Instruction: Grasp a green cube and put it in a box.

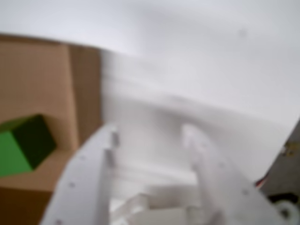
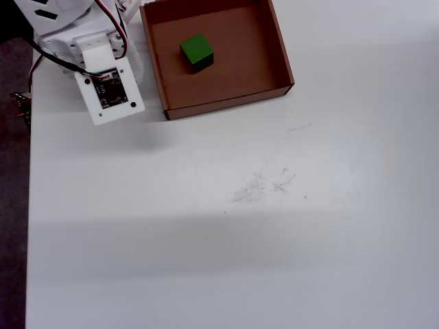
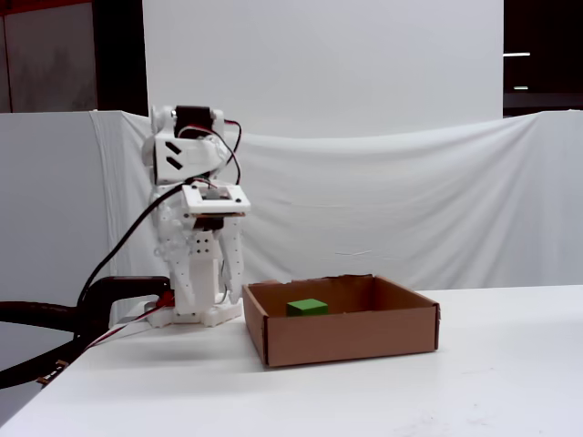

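The green cube lies on the floor of the brown cardboard box, toward its back left in the overhead view. It also shows in the wrist view at the left edge, inside the box, and in the fixed view behind the box's front wall. My gripper is open and empty, its white fingers spread over the white table just outside the box wall. In the fixed view the gripper hangs downward to the left of the box. The wrist view is blurred.
The arm's wrist with its camera board covers the gripper in the overhead view. The arm's base and cables stand at the table's left edge. A white cloth backdrop hangs behind. White table spreads in front of the box.
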{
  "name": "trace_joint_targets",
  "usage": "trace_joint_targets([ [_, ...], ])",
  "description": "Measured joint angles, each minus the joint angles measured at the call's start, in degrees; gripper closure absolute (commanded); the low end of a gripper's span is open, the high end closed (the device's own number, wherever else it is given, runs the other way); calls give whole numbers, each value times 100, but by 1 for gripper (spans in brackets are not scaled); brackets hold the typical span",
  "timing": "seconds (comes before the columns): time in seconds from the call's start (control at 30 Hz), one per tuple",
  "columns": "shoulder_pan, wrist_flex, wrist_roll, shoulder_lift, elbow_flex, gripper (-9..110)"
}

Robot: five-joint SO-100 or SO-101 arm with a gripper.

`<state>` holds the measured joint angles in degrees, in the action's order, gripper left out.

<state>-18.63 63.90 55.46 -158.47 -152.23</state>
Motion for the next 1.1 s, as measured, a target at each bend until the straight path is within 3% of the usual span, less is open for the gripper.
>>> trace_joint_targets([
  [0.47, 650, 413, 422, -2241, -1731, 86],
  [1.1, 976, 677, 510, -2355, -1837, 85],
])
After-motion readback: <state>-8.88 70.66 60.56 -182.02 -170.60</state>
